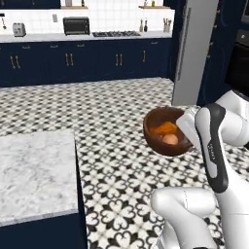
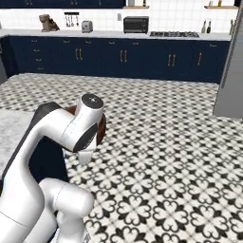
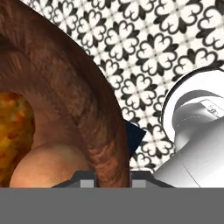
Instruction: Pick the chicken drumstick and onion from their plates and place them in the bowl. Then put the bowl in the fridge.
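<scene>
The reddish-brown bowl (image 1: 156,141) hangs above the patterned floor, held by its right rim. Inside it lie the orange-brown chicken drumstick (image 1: 164,128) and the round tan onion (image 1: 170,139). My gripper (image 3: 113,176) is shut on the bowl (image 3: 65,87), one finger inside the wall and one outside. Close below the hand camera are the onion (image 3: 48,166) and the drumstick (image 3: 13,131). From the right base view a sliver of the bowl (image 2: 101,128) peeks out behind my arm. The grey fridge (image 1: 194,53) stands ahead to the right, its door closed. The plates are out of view.
A marble-topped counter (image 1: 34,170) with a navy side stands to my left. Navy cabinets (image 1: 73,61) with brass handles line the far wall, with a toaster and microwave on top. The fridge (image 2: 231,71) edges the right base view. Open tiled floor (image 2: 166,142) lies between.
</scene>
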You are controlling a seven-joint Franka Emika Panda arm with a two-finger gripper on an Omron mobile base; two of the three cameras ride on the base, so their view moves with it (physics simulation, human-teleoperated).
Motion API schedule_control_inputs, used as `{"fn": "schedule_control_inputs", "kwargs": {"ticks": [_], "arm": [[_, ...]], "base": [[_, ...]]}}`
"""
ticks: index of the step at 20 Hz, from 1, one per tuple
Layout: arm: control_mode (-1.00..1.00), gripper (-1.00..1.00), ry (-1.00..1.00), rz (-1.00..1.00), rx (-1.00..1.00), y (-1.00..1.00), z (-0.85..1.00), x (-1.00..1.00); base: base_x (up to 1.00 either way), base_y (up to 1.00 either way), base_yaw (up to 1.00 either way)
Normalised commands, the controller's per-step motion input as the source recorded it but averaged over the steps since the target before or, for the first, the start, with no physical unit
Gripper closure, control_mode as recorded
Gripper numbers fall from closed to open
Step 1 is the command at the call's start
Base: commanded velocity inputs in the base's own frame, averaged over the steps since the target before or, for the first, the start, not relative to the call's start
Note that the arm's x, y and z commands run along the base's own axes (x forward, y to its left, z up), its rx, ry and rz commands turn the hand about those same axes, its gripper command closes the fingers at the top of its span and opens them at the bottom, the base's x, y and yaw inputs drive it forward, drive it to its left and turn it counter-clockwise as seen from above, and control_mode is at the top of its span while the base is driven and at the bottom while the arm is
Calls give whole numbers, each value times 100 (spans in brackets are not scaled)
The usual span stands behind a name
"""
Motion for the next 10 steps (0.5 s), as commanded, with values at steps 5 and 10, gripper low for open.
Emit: {"fn": "schedule_control_inputs", "kwargs": {"ticks": [5, 10], "arm": [[100, 100, 0, 0, 0, 0, 0, 0], [100, 100, 0, 0, 0, 0, 0, 0]], "base": [[100, -44, -1], [100, -1, 0]]}}
